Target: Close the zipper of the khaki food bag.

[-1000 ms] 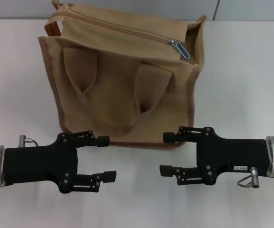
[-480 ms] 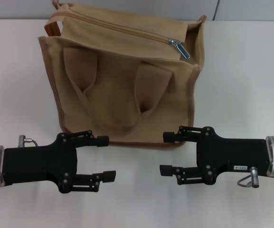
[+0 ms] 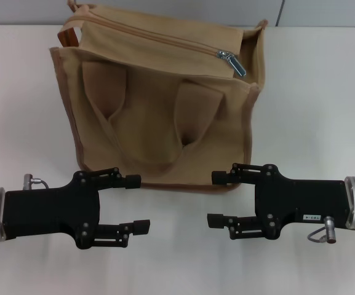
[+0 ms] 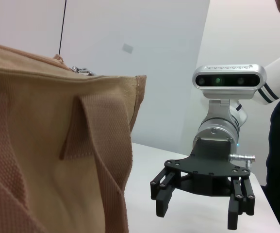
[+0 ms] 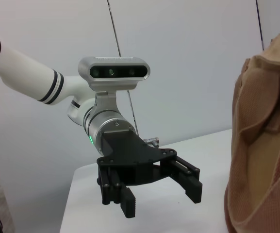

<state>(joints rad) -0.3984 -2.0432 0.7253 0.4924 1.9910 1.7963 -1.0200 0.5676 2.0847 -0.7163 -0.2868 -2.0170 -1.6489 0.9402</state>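
The khaki food bag (image 3: 159, 104) stands on the white table, its two loop handles hanging down its front. The zipper (image 3: 159, 38) runs across its top, with the silver pull tab (image 3: 234, 63) near the right end. My left gripper (image 3: 138, 203) is open and empty in front of the bag's lower left corner. My right gripper (image 3: 216, 198) is open and empty in front of its lower right corner. The left wrist view shows the bag (image 4: 47, 160) and the right gripper (image 4: 200, 211). The right wrist view shows the bag (image 5: 266, 145) and the left gripper (image 5: 161, 196).
The white table (image 3: 312, 104) stretches to both sides of the bag. An orange-brown side tab (image 3: 69, 37) sits at the bag's upper left corner. A pale wall stands behind the table.
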